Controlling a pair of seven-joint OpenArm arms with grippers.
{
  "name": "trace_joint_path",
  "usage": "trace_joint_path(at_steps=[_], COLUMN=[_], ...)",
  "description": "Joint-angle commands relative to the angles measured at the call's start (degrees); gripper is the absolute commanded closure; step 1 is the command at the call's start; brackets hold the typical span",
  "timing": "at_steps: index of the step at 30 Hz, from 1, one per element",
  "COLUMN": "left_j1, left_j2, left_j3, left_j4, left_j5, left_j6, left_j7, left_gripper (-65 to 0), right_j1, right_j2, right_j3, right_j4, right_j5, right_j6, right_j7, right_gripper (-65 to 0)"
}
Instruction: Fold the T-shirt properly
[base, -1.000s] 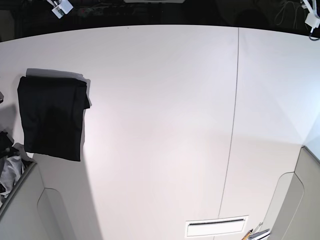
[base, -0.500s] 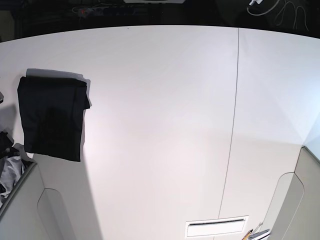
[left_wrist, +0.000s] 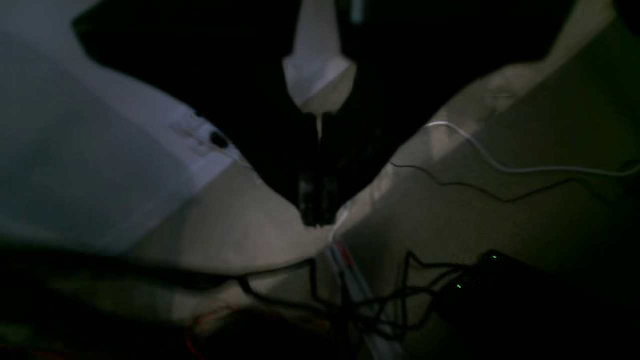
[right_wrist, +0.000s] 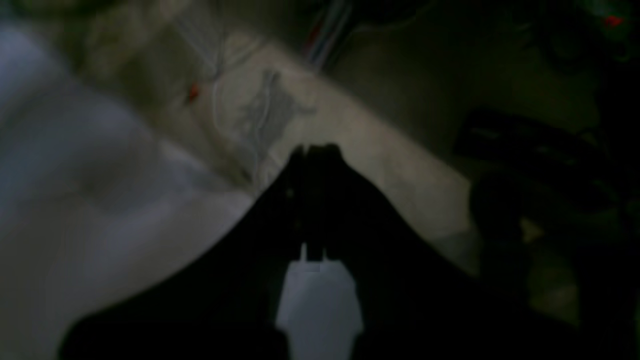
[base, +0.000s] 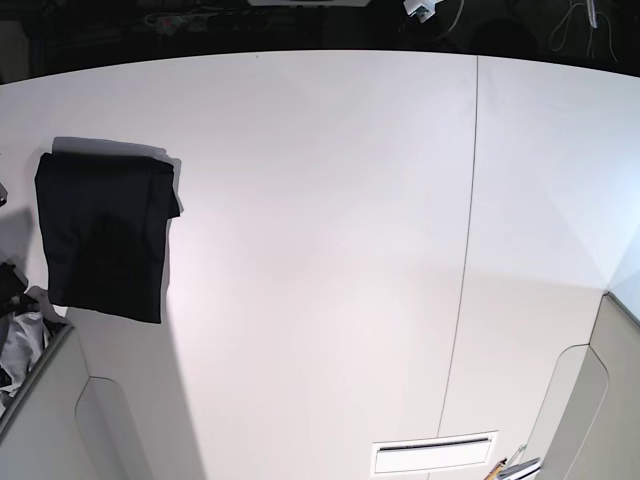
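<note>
At far left of the counter (base: 320, 250) in the base view lies the T-shirt (base: 105, 235), black, already folded into a compact upright rectangle, one small flap poking out on its right edge. It sits flat on the white surface, well apart from the seam line (base: 465, 250) running down the counter. Placement reads as a finished fold parked out of the work area, so the task looks done or nearly so. A grey-white-and-black cloth pile (base: 18, 340) shows at the lower left edge, just beside the shirt's bottom corner, probably a stack of other garments.

Neither arm is over the counter in the base view. Both wrist views are dark and blurred and point away from the shirt, toward cables (left_wrist: 350, 300) and dim floor or wall, which suggests both arms are pulled back to a rest pose. Left tool (left_wrist: 316, 210): dark fingers meet at a point, closed, nothing between them. Right tool (right_wrist: 315, 165): fingers pressed together, closed, nothing held as far as the murky frame lets me judge.
</note>
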Motion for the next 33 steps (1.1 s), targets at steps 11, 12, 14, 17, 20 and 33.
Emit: trace_joint_path(at_steps=[11, 12, 14, 17, 20, 33], left_j1=[-11.8, -12.3, -12.7, -13.4, -13.5, -13.4], left_j2=[2.0, 2.1, 2.1, 2.1, 2.3, 5.0], left_j3=[-0.2, -0.2, -0.3, -0.4, -2.8, -14.2], left_j4=[-14.8, -14.8, -14.8, -14.8, -14.8, -14.8], left_j5=[5.7, 5.7, 5.7, 3.4, -4.1, -6.5], left_j6=[24.0, 25.2, 25.4, 25.4, 25.1, 24.5], left_j7=[-9.9, -10.5, -11.1, -11.3, -11.3, -11.2], left_gripper=[0.0, 0.0, 0.0, 0.0, 0.0, 0.0], right_j1=[9.9, 10.8, 12.0, 13.1, 14.4, 18.5], right_j2=[-11.8, -12.6, -13.8, -14.8, -15.1, -15.1], right_j3=[8.9, 10.2, 12.7, 16.7, 20.7, 25.8], right_j4=[-8.1, -8.2, -8.2, -8.1, -8.1, -8.0], right_j5=[6.2, 7.1, 7.7, 8.7, 11.4, 11.3], right_j6=[-9.4, -9.8, -10.4, -10.4, -10.3, -10.3], right_j7=[0.0, -0.1, 0.0, 0.0, 0.0, 0.0], right_gripper=[0.0, 0.0, 0.0, 0.0, 0.0, 0.0])
